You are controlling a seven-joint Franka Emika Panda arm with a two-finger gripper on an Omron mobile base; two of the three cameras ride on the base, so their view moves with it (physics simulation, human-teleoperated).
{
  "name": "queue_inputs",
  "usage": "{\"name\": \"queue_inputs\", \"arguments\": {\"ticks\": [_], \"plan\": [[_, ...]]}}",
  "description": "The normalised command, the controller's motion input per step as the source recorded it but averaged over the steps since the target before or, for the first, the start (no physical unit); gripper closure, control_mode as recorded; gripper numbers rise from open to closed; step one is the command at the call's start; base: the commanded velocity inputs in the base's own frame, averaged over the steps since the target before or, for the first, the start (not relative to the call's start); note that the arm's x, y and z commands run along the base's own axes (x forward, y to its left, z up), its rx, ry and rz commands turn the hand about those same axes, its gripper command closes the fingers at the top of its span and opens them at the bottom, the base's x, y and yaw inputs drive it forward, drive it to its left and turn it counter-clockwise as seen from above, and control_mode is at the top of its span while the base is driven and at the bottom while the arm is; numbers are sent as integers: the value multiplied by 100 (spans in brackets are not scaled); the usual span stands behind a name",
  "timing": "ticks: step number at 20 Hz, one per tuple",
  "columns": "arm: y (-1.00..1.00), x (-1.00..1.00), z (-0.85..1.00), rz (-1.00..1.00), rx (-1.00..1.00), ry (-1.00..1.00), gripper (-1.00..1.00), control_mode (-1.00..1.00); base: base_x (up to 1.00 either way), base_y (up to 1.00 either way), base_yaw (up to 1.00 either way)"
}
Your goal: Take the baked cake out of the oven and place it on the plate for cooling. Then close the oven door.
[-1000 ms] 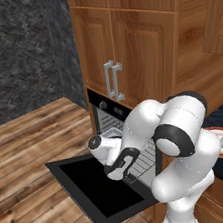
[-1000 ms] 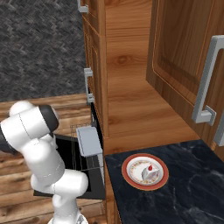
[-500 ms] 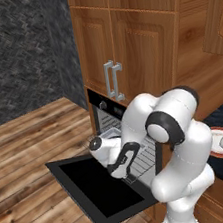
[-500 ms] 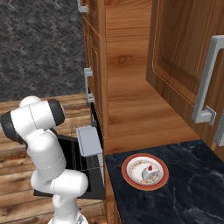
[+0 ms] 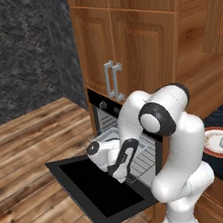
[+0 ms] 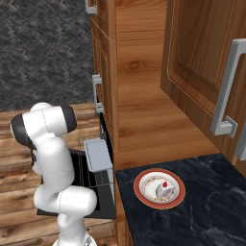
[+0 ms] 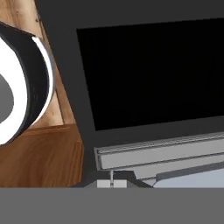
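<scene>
- The oven (image 5: 101, 116) sits black beneath the wooden cabinets, its wire rack (image 5: 140, 154) and grey tray (image 6: 98, 154) drawn out over the opening, the tray bare on top as far as you can see.
- The oven door (image 5: 97, 189) lies dropped flat and fully open, dark glass up; in the hand view its window (image 7: 153, 74) looms close above a silver ledge that may be the bar handle.
- The dark stone surface (image 6: 202, 216) to the right of the oven carries the plate (image 6: 142, 192), red-orange rim and cream centre.
- The cake (image 6: 162, 190), a small white wedge with a red dot, already rests on that plate, so you have only the door left to shut.
- Your pincer (image 7: 111, 183) hangs low over the door with its tips pressed together, clamped on nothing you can make out.
- Risk, by judgement: swing the door up with the rack and tray protruding and it may jam against them; a closed pincer could also slide off the smooth glass while pushing.
</scene>
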Motion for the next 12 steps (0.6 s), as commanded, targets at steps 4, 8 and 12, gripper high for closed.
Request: {"name": "queue_inputs", "arguments": {"ticks": [4, 8, 12], "plan": [[9, 14, -22, -13, 0, -2, 100, -100, 0, 0, 0], [0, 23, -22, -10, 0, -4, 100, -100, 0, 0, 0], [0, 29, -27, -4, 0, -3, 100, -100, 0, 0, 0]]}}
